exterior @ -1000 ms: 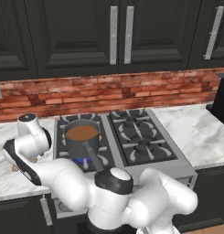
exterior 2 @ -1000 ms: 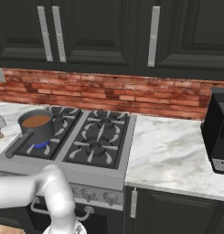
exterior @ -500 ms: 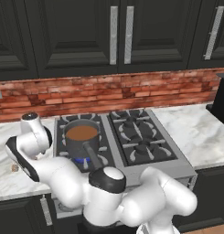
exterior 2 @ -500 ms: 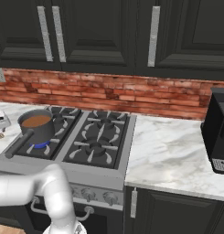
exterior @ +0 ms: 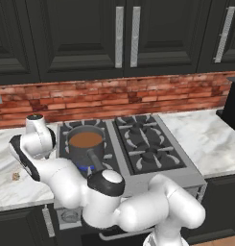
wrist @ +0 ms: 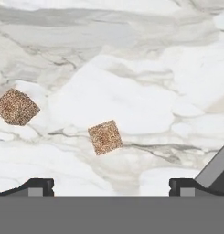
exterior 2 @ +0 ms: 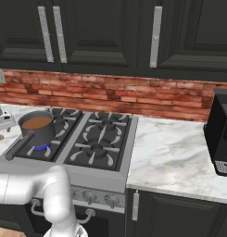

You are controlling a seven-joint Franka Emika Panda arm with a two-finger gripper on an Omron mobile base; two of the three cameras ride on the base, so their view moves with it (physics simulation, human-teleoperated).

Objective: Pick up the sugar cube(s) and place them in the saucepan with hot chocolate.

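Overhead, the hand view looks straight down on the white, grey-veined marble desk (wrist: 131, 77). Two small brown speckled sugar cubes lie on it, apart from each other: one (wrist: 105, 137) near the middle, between the lines of the two dark fingertips (wrist: 38, 186), the other (wrist: 16, 107) off toward the left edge. The tool (wrist: 111, 187) stands wide open, its tips spread to either side, touching neither cube.

From the left base view, the white arm bends out over the desk to the left of the grey gas stove (exterior: 138, 144); one brown cube (exterior: 15, 177) shows on the marble beside the arm. The dark grey metal saucepan (exterior: 85, 144) with orange-brown liquid sits on the stove's front left burner over a blue flame, its long dark handle pointing toward the stove front. The right base view shows the same saucepan (exterior 2: 37, 127), and a brown speck of a cube (exterior 2: 0, 137) on the desk to its left.
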